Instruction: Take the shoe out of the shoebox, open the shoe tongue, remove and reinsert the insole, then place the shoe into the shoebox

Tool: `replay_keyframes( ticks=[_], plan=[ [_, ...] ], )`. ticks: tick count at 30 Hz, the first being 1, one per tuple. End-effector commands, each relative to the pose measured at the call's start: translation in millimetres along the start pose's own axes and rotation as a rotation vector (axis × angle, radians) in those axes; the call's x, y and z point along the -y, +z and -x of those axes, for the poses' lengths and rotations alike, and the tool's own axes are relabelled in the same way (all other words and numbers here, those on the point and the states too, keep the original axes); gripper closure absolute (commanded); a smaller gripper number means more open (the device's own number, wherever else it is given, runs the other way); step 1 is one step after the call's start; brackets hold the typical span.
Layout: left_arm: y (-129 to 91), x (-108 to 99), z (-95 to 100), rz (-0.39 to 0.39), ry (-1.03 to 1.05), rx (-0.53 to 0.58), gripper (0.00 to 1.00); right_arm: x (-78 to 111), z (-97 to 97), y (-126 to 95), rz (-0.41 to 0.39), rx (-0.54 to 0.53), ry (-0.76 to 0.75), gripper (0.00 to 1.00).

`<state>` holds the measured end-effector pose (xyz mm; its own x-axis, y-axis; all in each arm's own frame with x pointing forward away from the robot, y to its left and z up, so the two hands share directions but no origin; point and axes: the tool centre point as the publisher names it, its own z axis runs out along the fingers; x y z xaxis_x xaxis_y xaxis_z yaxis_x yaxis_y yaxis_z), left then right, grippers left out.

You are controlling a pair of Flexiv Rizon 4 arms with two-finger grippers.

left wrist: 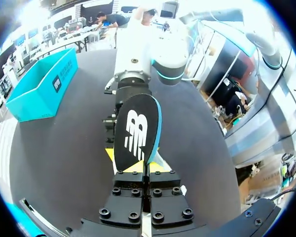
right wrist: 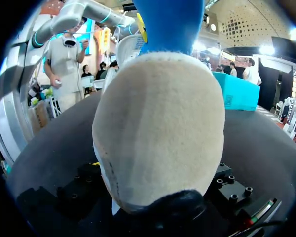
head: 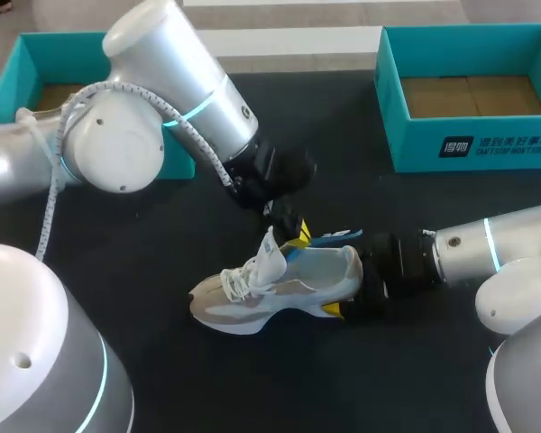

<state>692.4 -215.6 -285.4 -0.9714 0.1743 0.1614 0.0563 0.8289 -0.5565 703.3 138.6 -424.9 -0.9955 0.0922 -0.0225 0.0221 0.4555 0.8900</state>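
Mid-table (head: 144, 298), with an open shoebox (head: 469, 95) well apart at 1 o'clock, the shoe (head: 279, 289) lies with its toe at 9 o'clock and its heel at 3 o'clock. The right gripper (head: 365, 289) clasps the heel from 3 o'clock. The left gripper (head: 284, 216), at 12 o'clock just above the shoe's opening, is clenched on the insole (head: 334, 236), whose free end points toward 3 o'clock, roughly along the shoe.

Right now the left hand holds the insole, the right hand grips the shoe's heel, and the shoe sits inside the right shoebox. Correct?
Not quite: the shoe lies on the table, outside the right shoebox, as the head view shows. The left hand does hold the insole, and the right hand grips the heel.
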Motion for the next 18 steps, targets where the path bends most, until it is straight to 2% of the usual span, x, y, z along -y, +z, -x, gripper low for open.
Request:
replay_keyframes(
  ticks=[1, 10, 11, 12, 13, 18],
  plan=[
    [7.9, 8.4, -0.1, -0.017, 0.011, 0.002, 1.00, 1.9, 1.1, 4.6, -0.004, 0.003, 0.000, 1.00],
    [20.8, 12.7, -2.9, -0.040, 0.031, -0.012, 1.00, 1.9, 1.1, 4.6, -0.004, 0.003, 0.000, 1.00],
    [20.4, 13.1, -4.0, -0.047, 0.036, -0.012, 0.95, 1.9, 1.1, 4.6, -0.004, 0.003, 0.000, 1.00],
    [20.3, 13.2, -4.7, -0.048, 0.038, -0.012, 0.84, 1.9, 1.1, 4.6, -0.004, 0.003, 0.000, 1.00],
    [20.3, 13.7, -5.2, -0.053, 0.041, -0.010, 0.79, 1.9, 1.1, 4.6, -0.004, 0.003, 0.000, 1.00],
    [22.4, 15.4, -9.5, -0.047, 0.054, 0.001, 0.71, 1.9, 1.1, 4.6, -0.004, 0.003, 0.000, 1.00]
  ],
)
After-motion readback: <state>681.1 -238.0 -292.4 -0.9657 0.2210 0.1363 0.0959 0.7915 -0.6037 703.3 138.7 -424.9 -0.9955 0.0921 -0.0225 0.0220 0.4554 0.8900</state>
